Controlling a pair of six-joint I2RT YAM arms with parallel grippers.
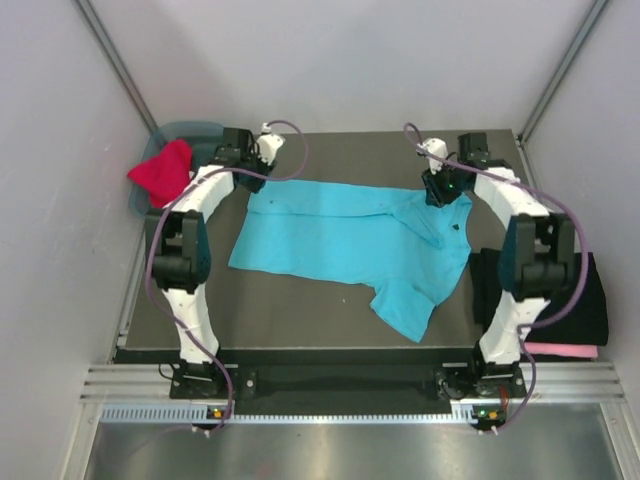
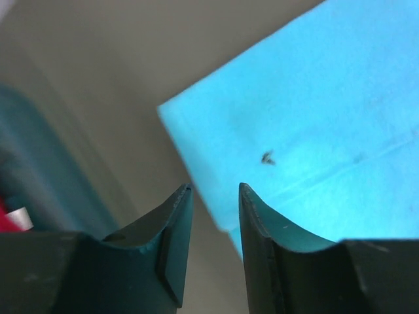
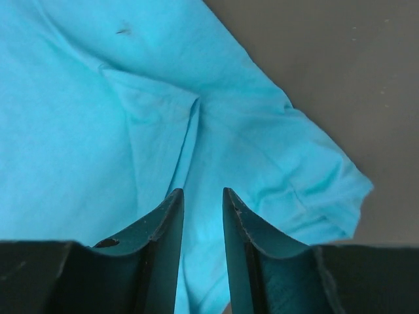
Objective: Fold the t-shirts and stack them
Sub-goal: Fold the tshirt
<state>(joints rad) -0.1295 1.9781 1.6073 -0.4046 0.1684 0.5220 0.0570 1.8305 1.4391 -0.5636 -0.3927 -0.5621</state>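
both my hands hang open, gripping nothing: left hand (image 2: 215, 190) at the far-left corner of the turquoise t-shirt (image 1: 330, 235), right hand (image 3: 203, 193) over its creased sleeve end. the tub (image 1: 190, 130) at far left holds the bunched red t-shirt (image 1: 163, 172). the turquoise t-shirt lies flat mid-surface (image 1: 300, 310), long axis left to right, one sleeve pointing to the near edge. at right, the black t-shirt (image 1: 590, 300) lies on the pink t-shirt (image 1: 560, 351).

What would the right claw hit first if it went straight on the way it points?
The turquoise t-shirt, probably by the crease near its sleeve; the right claw is open with only that fabric ahead, though depth is unclear.
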